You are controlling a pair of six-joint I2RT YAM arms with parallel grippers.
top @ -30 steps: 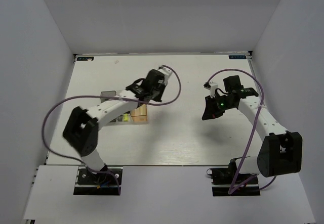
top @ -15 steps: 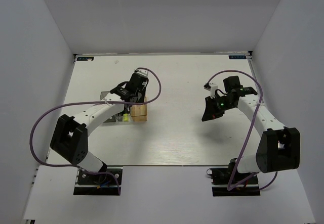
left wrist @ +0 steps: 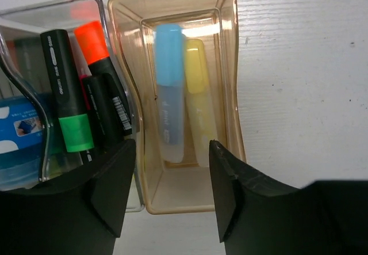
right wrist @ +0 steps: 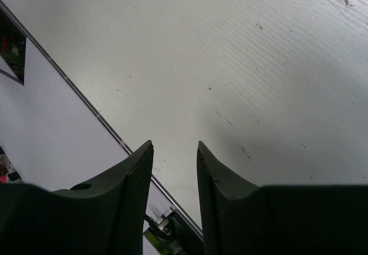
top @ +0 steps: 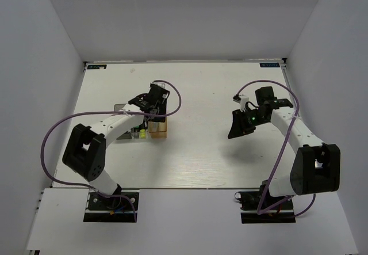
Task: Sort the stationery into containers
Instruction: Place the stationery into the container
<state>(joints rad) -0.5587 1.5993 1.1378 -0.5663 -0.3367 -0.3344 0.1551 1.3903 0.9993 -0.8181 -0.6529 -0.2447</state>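
In the left wrist view, the amber-tan container (left wrist: 231,94) holds a pale blue stick (left wrist: 169,94) and a cream stick (left wrist: 198,102) side by side. The clear container (left wrist: 40,13) beside it holds black markers, one orange-capped (left wrist: 95,39) and one green-capped (left wrist: 73,131). A blue-white item (left wrist: 20,128) shows at the far left. My left gripper (left wrist: 172,151) hangs open over the amber container's near end, holding nothing. From above, the containers (top: 159,127) sit under the left gripper (top: 152,102). My right gripper (right wrist: 175,145) is open and empty above bare table, far to the right (top: 237,127).
The table's near edge (right wrist: 86,99) runs diagonally below the right gripper, with a mounting plate beyond it. White walls enclose the table on three sides. A purple cable (top: 172,96) loops off the left wrist and another (top: 287,151) along the right arm.
My left gripper swung left from beside the containers to over them, and its forearm drew in. The right arm has barely moved.
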